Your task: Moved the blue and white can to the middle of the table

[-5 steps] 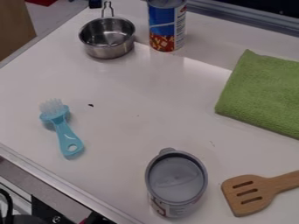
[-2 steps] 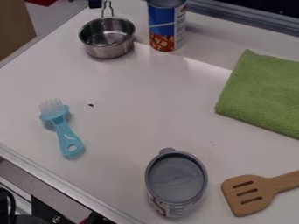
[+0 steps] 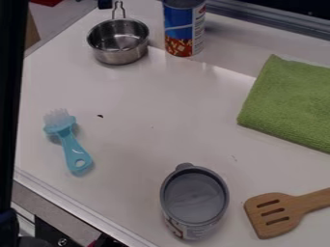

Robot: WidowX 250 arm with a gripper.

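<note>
It looks kitchen-like; a pot (image 3: 117,56), spatula (image 3: 293,206), brush (image 3: 70,146) and cloth (image 3: 290,101) show it.

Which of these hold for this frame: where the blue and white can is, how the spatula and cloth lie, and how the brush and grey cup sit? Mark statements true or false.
1. The blue and white can stands right of the metal pot in the picture. True.
2. The can is mid-table. False: it stands near the far edge of the table.
3. The spatula rests on the green cloth. False: they lie apart.
4. The brush lies on the table. True.
5. The grey cup is tipped over. False: it stands upright.
</note>
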